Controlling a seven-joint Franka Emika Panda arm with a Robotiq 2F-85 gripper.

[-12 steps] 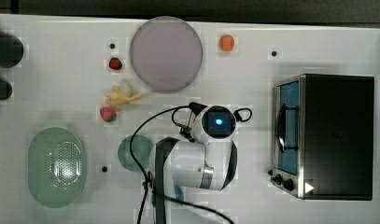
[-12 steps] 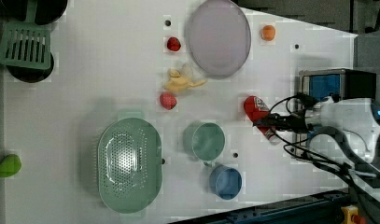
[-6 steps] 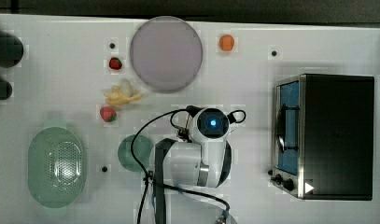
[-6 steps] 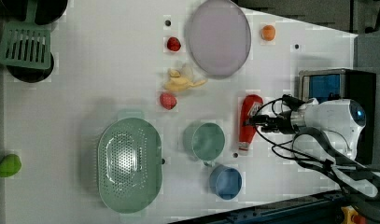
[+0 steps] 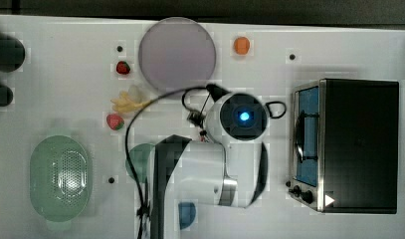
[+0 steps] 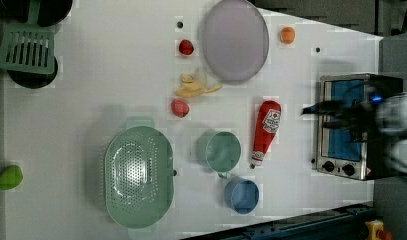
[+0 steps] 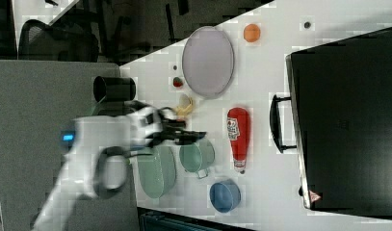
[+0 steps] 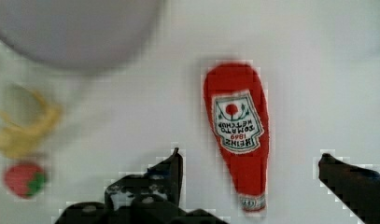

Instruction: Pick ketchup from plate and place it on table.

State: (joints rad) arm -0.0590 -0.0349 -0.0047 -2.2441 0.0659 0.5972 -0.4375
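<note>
Ketchup [image 6: 266,131] lies flat on the white tabletop [image 6: 91,75], off the plate [image 6: 234,40], between the plate and the tabletop's near edge in the left view, just beside the teal cup [image 6: 219,151] and well short of the toaster oven [image 6: 356,127]. Its cap end points away from the plate. I read the placing as done: the bottle rests alone, nothing touching it. My hand [image 8: 248,170] is spread wide, one finger on each side of the bottle's neck in the wrist view, holding nothing and hanging above it. The right view shows the hand pointing almost straight down, high above the ketchup. Handling, as I judge it: a small plastic squeeze bottle, light, a bit soft at the belly and smooth, so it could roll on its side or slip in a loose pinch. If I had to retake it, I'd grip across the mid body at the label, where it is widest but still fits, not the tapered neck.
</note>
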